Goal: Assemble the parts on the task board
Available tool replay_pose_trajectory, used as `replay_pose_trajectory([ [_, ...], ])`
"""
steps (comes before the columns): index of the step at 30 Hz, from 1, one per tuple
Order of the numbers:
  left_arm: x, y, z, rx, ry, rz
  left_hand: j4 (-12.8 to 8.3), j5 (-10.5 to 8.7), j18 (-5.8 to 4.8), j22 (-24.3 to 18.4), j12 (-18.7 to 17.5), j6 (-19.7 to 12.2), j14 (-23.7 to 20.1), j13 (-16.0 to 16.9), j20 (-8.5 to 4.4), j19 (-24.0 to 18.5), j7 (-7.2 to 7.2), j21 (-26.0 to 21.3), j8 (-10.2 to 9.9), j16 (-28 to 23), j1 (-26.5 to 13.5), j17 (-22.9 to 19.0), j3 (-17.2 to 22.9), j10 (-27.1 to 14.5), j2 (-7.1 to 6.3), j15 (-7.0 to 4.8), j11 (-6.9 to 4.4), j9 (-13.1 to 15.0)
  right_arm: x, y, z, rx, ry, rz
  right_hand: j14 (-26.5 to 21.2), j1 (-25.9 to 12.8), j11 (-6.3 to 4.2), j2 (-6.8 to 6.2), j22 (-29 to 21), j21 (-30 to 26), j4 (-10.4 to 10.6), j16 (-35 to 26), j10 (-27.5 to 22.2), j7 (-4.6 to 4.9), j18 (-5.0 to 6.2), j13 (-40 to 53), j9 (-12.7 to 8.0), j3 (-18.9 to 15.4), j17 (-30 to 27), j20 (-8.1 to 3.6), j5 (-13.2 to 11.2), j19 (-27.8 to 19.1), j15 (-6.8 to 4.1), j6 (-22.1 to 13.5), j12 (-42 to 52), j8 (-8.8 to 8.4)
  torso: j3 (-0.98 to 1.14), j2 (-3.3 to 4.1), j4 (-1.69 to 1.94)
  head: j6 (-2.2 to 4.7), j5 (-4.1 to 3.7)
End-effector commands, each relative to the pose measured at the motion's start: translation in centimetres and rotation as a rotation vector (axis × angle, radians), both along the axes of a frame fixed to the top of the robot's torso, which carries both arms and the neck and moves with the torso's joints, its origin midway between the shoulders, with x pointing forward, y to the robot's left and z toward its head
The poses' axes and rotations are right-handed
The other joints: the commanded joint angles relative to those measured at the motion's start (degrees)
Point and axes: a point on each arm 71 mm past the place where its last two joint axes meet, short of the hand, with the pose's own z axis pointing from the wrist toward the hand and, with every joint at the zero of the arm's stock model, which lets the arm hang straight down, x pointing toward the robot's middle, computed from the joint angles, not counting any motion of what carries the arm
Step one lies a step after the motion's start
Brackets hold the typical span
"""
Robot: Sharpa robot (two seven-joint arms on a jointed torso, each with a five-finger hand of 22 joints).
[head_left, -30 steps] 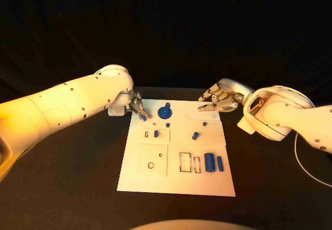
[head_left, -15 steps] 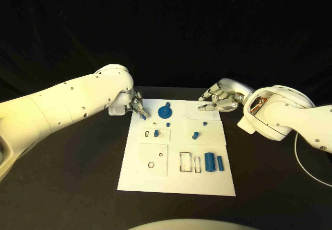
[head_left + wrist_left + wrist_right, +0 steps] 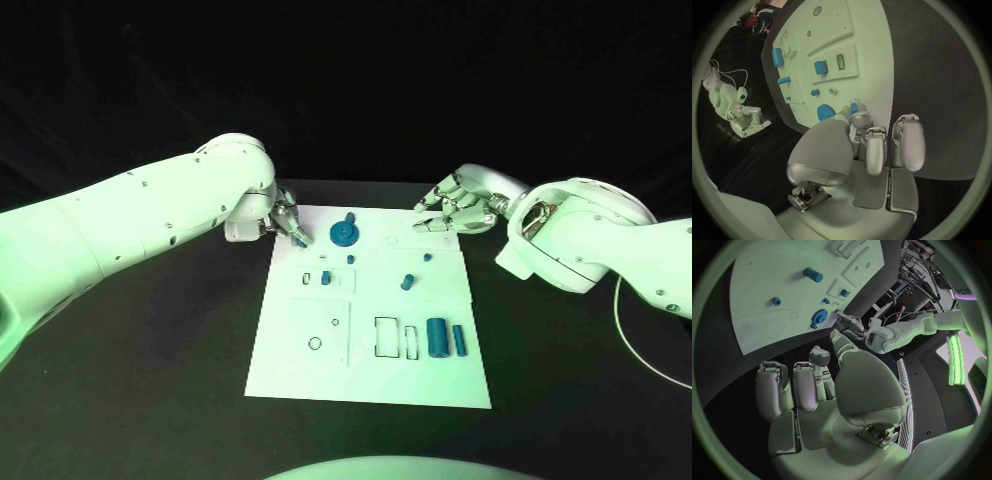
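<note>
A: The left hand (image 3: 274, 222) sits at the upper left corner of the task board (image 3: 289, 385), fingers drawn together around a small blue peg (image 3: 299, 240) — it looks pinched at the fingertips, and in the left wrist view the blue tip (image 3: 854, 107) shows just past them.

B: And the right hand (image 3: 459, 211)?

A: At the board's upper right edge, fingers curled in, apparently above the plate. I see nothing in it; the right wrist view shows its fingers (image 3: 795, 390) bent over the dark surface (image 3: 173, 350) with no part between them.

B: How far along would you judge it?

A: Early to middle. The round blue gear (image 3: 343, 234) sits at upper centre of the board with a small blue stub (image 3: 351, 216) just above it. A small blue block (image 3: 326, 278) is in the panel at centre left, and a short blue pin (image 3: 408, 282) lies tilted at centre right — it looks loose rather than seated.

B: What's left?

A: At lower right a blue block (image 3: 436, 340) and a blue cylinder (image 3: 459, 340) rest beside an open rectangular slot (image 3: 387, 337), so that slot seems unfilled. The oval hole (image 3: 315, 344) at lower left is bare too. The held peg is not yet placed; whether the gear is fully seated I can't tell.
</note>
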Motion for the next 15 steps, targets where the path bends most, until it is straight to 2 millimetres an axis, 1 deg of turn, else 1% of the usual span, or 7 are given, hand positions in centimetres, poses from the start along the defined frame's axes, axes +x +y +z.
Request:
replay_pose_trajectory([
  [1,-0.2,-0.1,0.2,-0.076,-0.012,-0.002,-5.99,0.26,-0.22,3.74,0.5,0.43,5.92,0.44,-0.06,0.34,0.01,-0.03,0.43,0.17,-2.59,15.07,10.96,0.81,-2.79,-0.13,-0.12,0.57,0.0,0.1,-0.2,-0.009,0.014,0.011,2.39,0.09,0.02,0.52,0.46,-0.31,-0.03,-0.22,0.1,0.03,0.19,-0.11,0.06,-0.25,-0.08,0.08,0.22,-0.36,-0.09,0.39,0.13,0.32,-0.01,-0.06,0.09,0.18,-0.16],
  [3,-0.4,0.2,0.3,-0.115,-0.019,0.011,-5.87,0.14,-0.25,3.85,0.79,0.44,5.92,0.71,-0.11,0.39,-0.07,0.03,0.52,0.17,-3.42,15.07,12.39,1.05,-3.19,-0.16,-0.16,0.74,0.0,0.1,-0.2,-0.009,0.015,0.01,2.37,0.1,0.02,0.52,0.36,-0.35,-0.04,-0.28,0.02,0.03,0.22,-0.22,0.06,-0.26,-0.18,0.08,0.23,-0.42,-0.09,0.39,0.0,0.32,-0.01,-0.06,0.07,0.29,-0.31],
  [5,-0.7,0.6,0.5,-0.161,-0.032,0.029,-6.02,0.16,-0.24,3.88,0.98,0.5,5.92,0.86,-0.17,0.4,-0.12,0.02,0.68,0.17,-4.03,15.07,13.79,1.23,-3.69,-0.23,-0.23,0.94,0.1,0.0,-0.2,-0.009,0.017,0.01,2.37,0.1,0.02,0.52,0.36,-0.35,-0.04,-0.28,0.02,0.03,0.22,-0.22,0.06,-0.26,-0.18,0.08,0.23,-0.42,-0.09,0.39,0.0,0.32,0.07,0.0,-0.08,0.55,-0.27],
  [6,-0.8,0.7,0.5,-0.182,-0.037,0.036,-6.23,0.11,-0.23,3.82,1.1,0.56,5.92,0.97,-0.2,0.37,-0.18,-0.03,0.78,0.17,-4.2,15.07,14.56,1.36,-3.93,-0.27,-0.29,1.04,0.1,0.0,-0.2,-0.008,0.017,0.009,2.37,0.1,0.02,0.52,0.36,-0.35,-0.04,-0.28,0.02,0.03,0.22,-0.22,0.06,-0.26,-0.18,0.08,0.23,-0.42,-0.09,0.39,0.0,0.32,0.08,-0.03,-0.07,0.54,-0.3],
  [10,-1.7,1.1,0.8,-0.252,-0.058,0.053,-7.23,0.14,-0.2,3.79,1.37,0.74,5.92,1.15,-0.32,0.36,-0.24,-0.14,1.17,0.17,-5.42,15.07,18.25,1.75,-5.3,-0.36,-0.37,1.5,0.2,-0.1,-0.3,-0.007,0.016,0.006,2.36,0.1,0.02,0.51,0.27,-0.39,-0.04,-0.32,-0.01,0.03,0.24,-0.27,0.06,-0.28,-0.23,0.08,0.25,-0.48,-0.09,0.4,-0.06,0.32,-0.11,0.04,-0.01,0.74,-0.47],
  [12,-2.1,1.2,0.7,-0.261,-0.072,0.049,-7.75,0.18,-0.22,3.87,1.39,0.81,5.92,1.12,-0.33,0.41,-0.21,-0.11,1.3,0.17,-5.88,15.07,19.72,1.85,-5.86,-0.35,-0.39,1.65,0.2,-0.1,-0.3,-0.005,0.015,0.004,2.36,0.1,0.02,0.51,0.27,-0.39,-0.04,-0.32,-0.01,0.03,0.24,-0.27,0.06,-0.28,-0.23,0.08,0.25,-0.48,-0.09,0.4,-0.06,0.32,-0.1,0.02,0.03,0.73,-0.47],
  [15,-2.9,1.4,0.6,-0.259,-0.098,0.029,-8.39,0.17,-0.25,4.01,1.45,1.03,5.92,1.09,-0.32,0.49,-0.25,-0.05,1.53,0.17,-6.97,15.07,22.01,2.1,-6.8,-0.36,-0.43,1.89,0.2,-0.1,-0.2,-0.003,0.011,0.001,2.33,0.1,0.02,0.49,0.16,-0.44,-0.03,-0.39,-0.1,0.03,0.26,-0.39,0.06,-0.31,-0.35,0.08,0.27,-0.55,-0.09,0.4,-0.22,0.33,0.0,-0.06,0.15,0.62,-0.38],
])
